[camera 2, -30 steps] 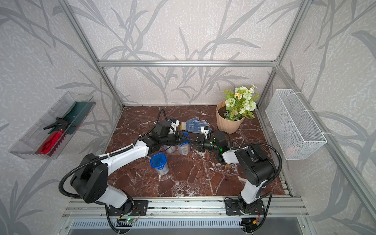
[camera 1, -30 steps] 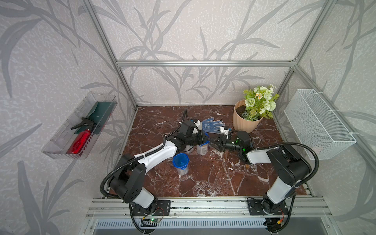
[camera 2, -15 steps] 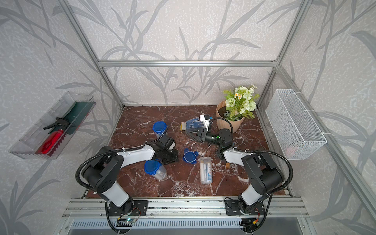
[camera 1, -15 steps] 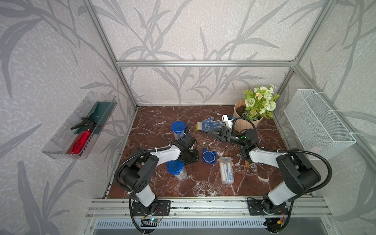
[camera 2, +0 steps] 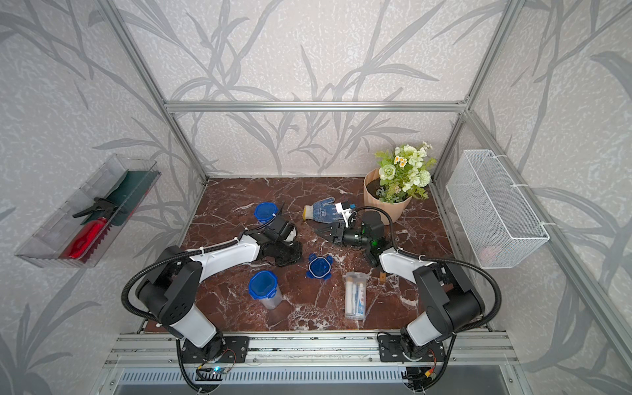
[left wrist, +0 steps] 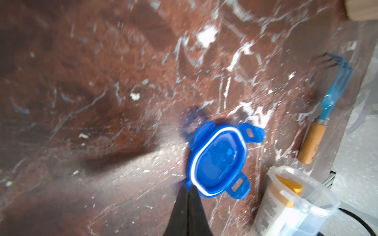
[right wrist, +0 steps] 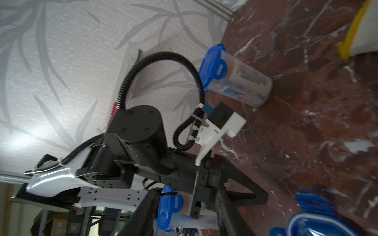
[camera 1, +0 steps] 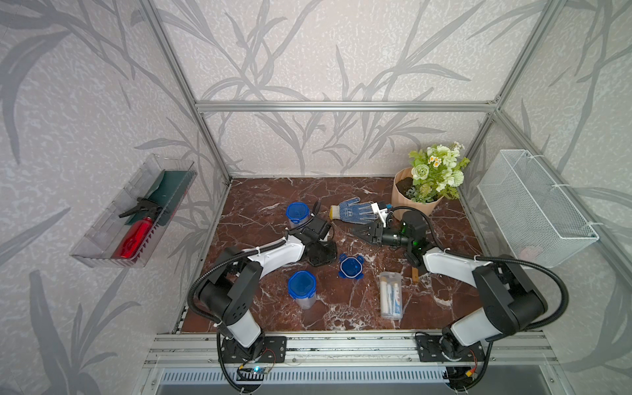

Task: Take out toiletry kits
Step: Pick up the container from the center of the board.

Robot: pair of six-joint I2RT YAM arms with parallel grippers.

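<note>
A clear cup [camera 1: 391, 316] [camera 2: 354, 315] lies open on its side at the front. A toiletry kit [camera 1: 392, 297] [camera 2: 356, 297] of white tubes is inside it, and a gold cap [left wrist: 289, 189] shows at its mouth. Its blue lid [camera 1: 350, 266] [left wrist: 217, 159] lies loose on the marble. Two lidded cups stand upright, one in front [camera 1: 301, 289] and one behind [camera 1: 297, 213] [right wrist: 235, 77]. My left gripper [camera 1: 323, 254] [left wrist: 188, 189] is shut and empty, its tip beside the lid. My right gripper [camera 1: 362, 232] [right wrist: 185, 204] hangs open and empty near the glove [camera 1: 352, 212].
A flower pot [camera 1: 415, 201] stands at the back right. The garden tool [left wrist: 319, 122] lies by the right arm, its wooden handle [camera 1: 415, 273] next to the open cup. A wire basket [camera 1: 533, 208] and a clear tray [camera 1: 133, 212] hang on the side walls.
A second ago both grippers met at a cup in the middle. Now that cup lies open at the front, its lid is loose and the arms are apart. Little moved in the last half second.
</note>
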